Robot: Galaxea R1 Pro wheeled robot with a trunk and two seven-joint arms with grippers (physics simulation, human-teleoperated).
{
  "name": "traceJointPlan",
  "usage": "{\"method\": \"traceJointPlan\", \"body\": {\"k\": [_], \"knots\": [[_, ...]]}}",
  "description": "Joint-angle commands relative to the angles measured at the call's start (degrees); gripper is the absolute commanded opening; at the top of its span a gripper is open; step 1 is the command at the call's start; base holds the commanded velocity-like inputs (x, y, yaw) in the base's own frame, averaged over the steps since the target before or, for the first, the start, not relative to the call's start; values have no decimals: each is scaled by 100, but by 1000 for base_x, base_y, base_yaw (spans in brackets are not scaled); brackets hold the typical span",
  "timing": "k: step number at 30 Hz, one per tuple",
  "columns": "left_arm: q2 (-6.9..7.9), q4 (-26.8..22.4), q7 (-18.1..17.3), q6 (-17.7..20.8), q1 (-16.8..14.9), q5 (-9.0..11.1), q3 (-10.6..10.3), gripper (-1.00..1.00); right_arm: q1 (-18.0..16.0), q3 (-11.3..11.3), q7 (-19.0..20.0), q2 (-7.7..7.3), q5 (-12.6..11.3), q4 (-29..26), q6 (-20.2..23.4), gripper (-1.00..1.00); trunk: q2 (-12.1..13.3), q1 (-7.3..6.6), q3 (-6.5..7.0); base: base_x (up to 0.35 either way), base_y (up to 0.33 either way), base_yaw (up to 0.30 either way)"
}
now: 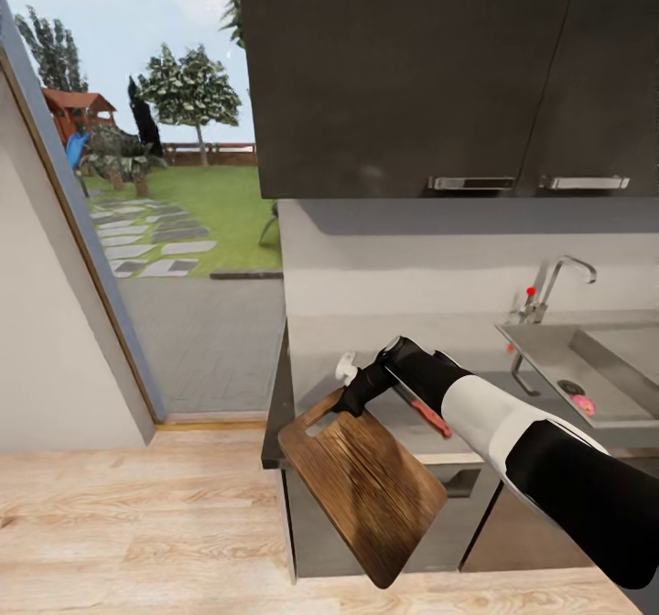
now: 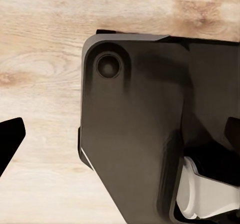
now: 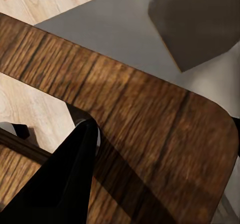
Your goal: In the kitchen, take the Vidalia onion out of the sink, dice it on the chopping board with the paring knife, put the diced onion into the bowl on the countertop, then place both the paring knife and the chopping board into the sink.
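The chopping board (image 1: pixel 366 496), tilted and hanging past the countertop (image 1: pixel 403 418) edge over the floor, partly hides the right gripper (image 1: pixel 352 402) clamped at its slot end, right arm reaching across; left gripper's jaws cannot be judged.

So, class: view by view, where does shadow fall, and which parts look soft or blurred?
Head view: a shadow band lies on the wall under the dark cabinets; the chopping board is partly in shadow. Right wrist view: a dark finger casts shadow across the board's grain, its edges soft. Left wrist view: dark robot housing looms, slightly blurred, over pale wood floor.
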Motion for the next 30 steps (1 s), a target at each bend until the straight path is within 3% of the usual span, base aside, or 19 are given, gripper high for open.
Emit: {"method": "traceJointPlan", "body": {"k": [1, 9, 30], "knots": [[-3, -7, -4, -8, 1, 43, 4, 100, -8, 29, -2, -1, -59, -2, 50, -100, -11, 4, -2, 0, 0, 0], [-28, -7, -2, -8, 1, 42, 4, 100, -8, 31, -2, 0, -59, -3, 50, -100, -11, 4, 71, 0, -82, 0], [-30, -7, -2, -8, 1, 40, 4, 100, -8, 30, -11, -1, -59, 0, 50, -100, -11, 4, 259, 0, -291, 0]]}}
